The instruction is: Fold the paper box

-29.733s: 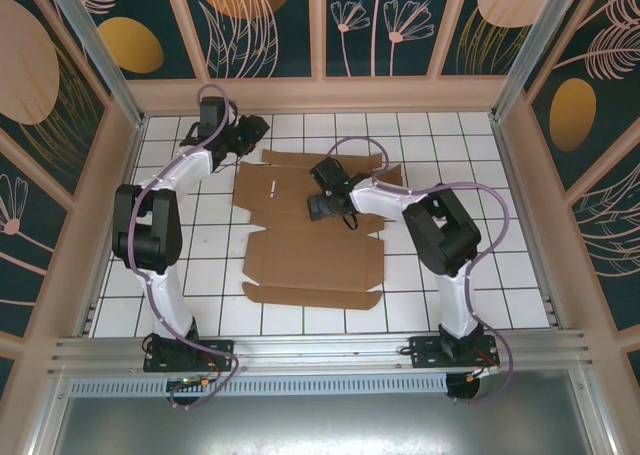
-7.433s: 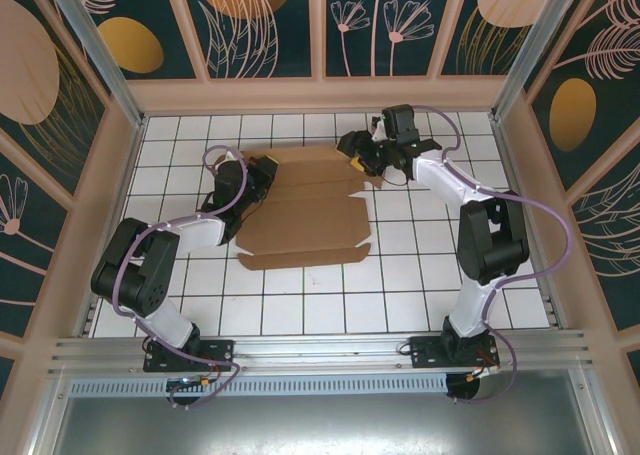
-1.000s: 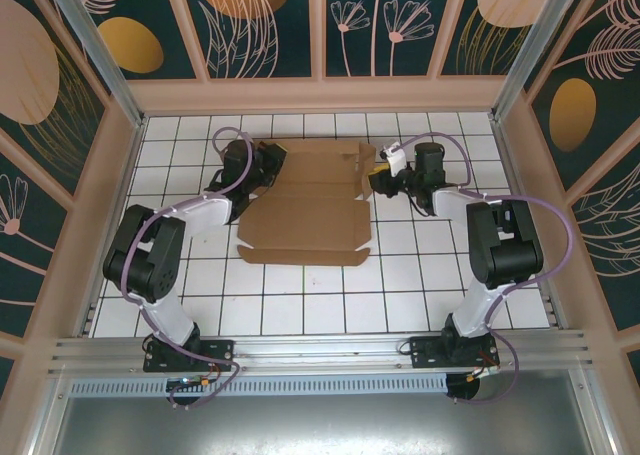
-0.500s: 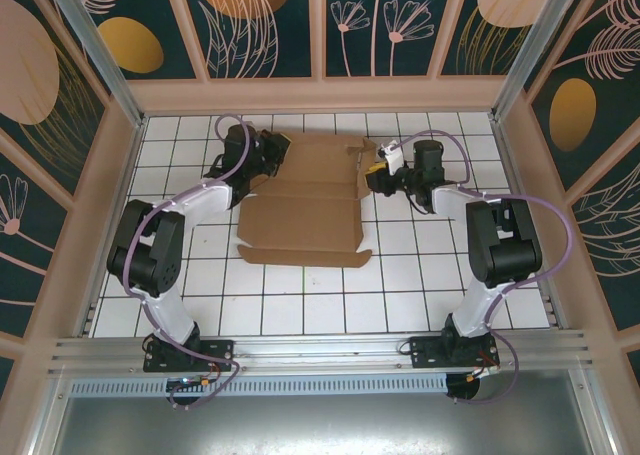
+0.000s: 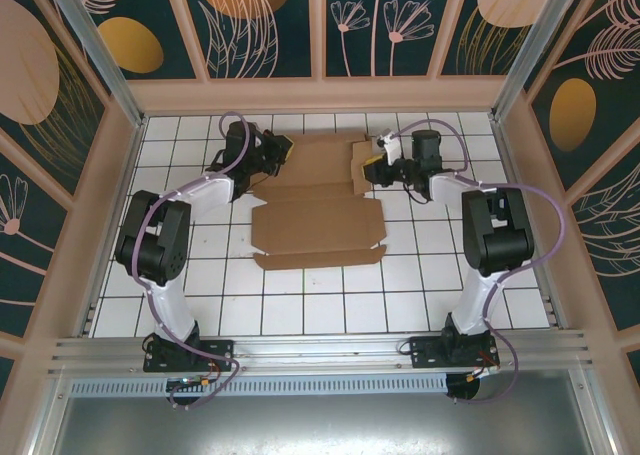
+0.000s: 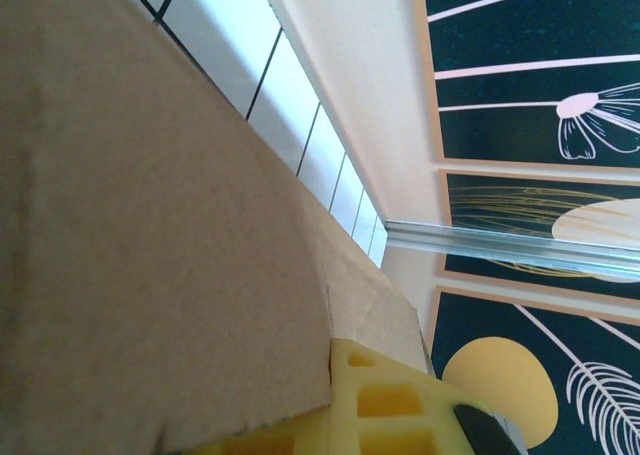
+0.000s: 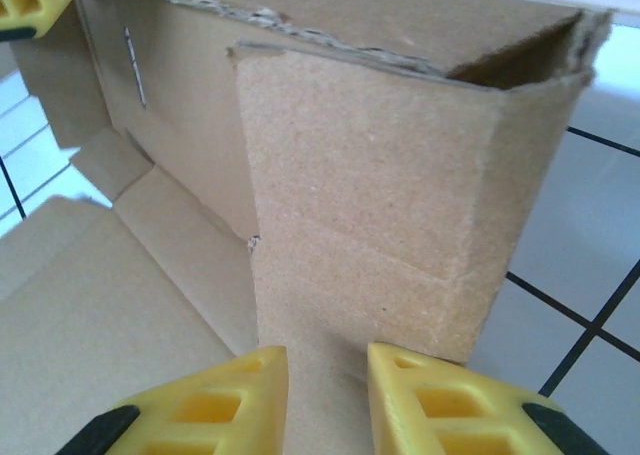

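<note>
The paper box [image 5: 318,225] is a brown cardboard sheet lying partly folded on the white tiles between the arms, its rear panel [image 5: 318,160] tilted up. My left gripper [image 5: 277,150] is at the rear panel's left end. In the left wrist view the left gripper [image 6: 335,415] is shut on the paper box [image 6: 150,225], whose edge sits between the yellow fingers [image 6: 400,400]. My right gripper [image 5: 371,168] is at the panel's right end. In the right wrist view a raised side flap [image 7: 380,195] stands face-on just beyond the right gripper [image 7: 327,365], whose jaws are slightly apart.
The tiled floor is fenced by a low beige wall [image 5: 320,95] close behind the box and side walls [image 5: 115,185] left and right. Free tiles [image 5: 330,300] lie in front of the box, toward the arm bases.
The right gripper has moved toward the back wall and the rear panel has tilted up. The flat front part of the box has slid a little to the right.
</note>
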Controlling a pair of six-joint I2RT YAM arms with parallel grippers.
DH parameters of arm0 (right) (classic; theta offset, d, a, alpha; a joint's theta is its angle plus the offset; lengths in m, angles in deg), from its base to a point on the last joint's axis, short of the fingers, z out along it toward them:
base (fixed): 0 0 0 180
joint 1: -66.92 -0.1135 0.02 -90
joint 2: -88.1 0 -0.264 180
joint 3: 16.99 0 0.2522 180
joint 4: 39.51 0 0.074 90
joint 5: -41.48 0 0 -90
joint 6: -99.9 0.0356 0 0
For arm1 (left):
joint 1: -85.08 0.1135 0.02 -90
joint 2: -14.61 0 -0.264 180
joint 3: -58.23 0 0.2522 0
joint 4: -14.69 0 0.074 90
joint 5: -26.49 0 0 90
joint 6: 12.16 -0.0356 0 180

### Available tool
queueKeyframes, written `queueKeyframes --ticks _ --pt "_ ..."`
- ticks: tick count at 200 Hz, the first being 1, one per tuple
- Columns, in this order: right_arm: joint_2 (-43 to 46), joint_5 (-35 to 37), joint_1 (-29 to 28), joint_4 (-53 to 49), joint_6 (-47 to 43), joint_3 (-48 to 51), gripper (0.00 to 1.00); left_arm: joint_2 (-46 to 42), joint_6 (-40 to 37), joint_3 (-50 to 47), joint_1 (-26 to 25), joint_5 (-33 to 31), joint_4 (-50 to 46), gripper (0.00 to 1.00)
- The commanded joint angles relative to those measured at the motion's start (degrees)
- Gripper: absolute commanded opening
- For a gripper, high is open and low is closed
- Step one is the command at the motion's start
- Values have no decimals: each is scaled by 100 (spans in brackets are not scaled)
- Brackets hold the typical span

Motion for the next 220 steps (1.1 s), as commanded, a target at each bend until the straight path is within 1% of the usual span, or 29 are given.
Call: queueKeyframes --ticks 1,34,56,97,130,153,165,186,203,220 --pt "-363 -262 67 -517 309 -441 27 234 -246 230 -29 520 -468 0" --pt "-466 -4 -54 -688 282 -565 27 266 -301 326 -30 582 -505 0" --pt "-428 352 -149 -769 134 -559 29 310 -327 439 -20 664 -529 0" --pt "-402 834 -127 -984 78 -602 30 431 -11 651 79 963 -589 0" --pt "-320 774 -8 -956 131 -518 31 502 165 812 237 1257 -674 0" --pt "-306 724 37 -979 137 -512 32 542 -4 963 261 1308 -909 0" --pt "-296 603 62 -983 147 -503 34 621 -125 1064 265 1442 -1064 0" --pt "-183 345 133 -888 124 -344 38 645 -201 1024 262 1680 -897 0" --pt "-17 58 195 -628 104 -90 43 568 -279 945 261 1717 -809 0" --pt "130 -84 209 -417 74 136 46 488 -292 823 260 1768 -674 0"
